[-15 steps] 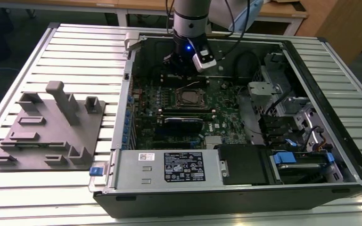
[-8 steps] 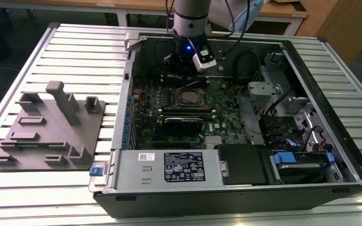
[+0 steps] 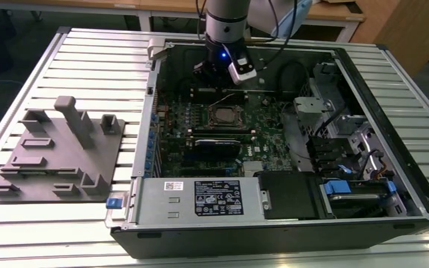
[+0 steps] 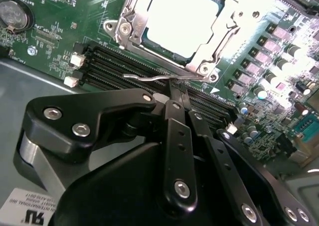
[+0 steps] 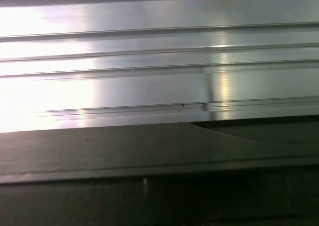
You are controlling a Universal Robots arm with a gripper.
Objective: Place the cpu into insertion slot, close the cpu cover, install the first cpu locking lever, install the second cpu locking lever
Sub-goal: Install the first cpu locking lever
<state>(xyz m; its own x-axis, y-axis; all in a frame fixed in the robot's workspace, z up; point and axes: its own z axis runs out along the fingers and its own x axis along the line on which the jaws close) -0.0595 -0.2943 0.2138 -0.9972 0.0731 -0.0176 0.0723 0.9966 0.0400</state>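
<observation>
The cpu (image 4: 182, 21) lies in the insertion slot (image 3: 225, 115), its silver top glaring bright. The silvery cpu cover (image 4: 130, 26) lies down around it as a frame. A thin wire locking lever (image 4: 144, 78) runs along the socket's edge beside the memory slots. My gripper (image 4: 174, 89) has its black fingers drawn together, their tips right at this lever. In the exterior view my gripper (image 3: 216, 89) hangs inside the open computer case just behind the socket.
Long black memory slots (image 4: 109, 66) and a coin battery (image 4: 14, 14) flank the socket. A power supply box (image 3: 199, 198) fills the case front, drive cages (image 3: 348, 139) the exterior view's right. A grey fixture (image 3: 62, 153) sits on the ribbed table (image 5: 159, 61).
</observation>
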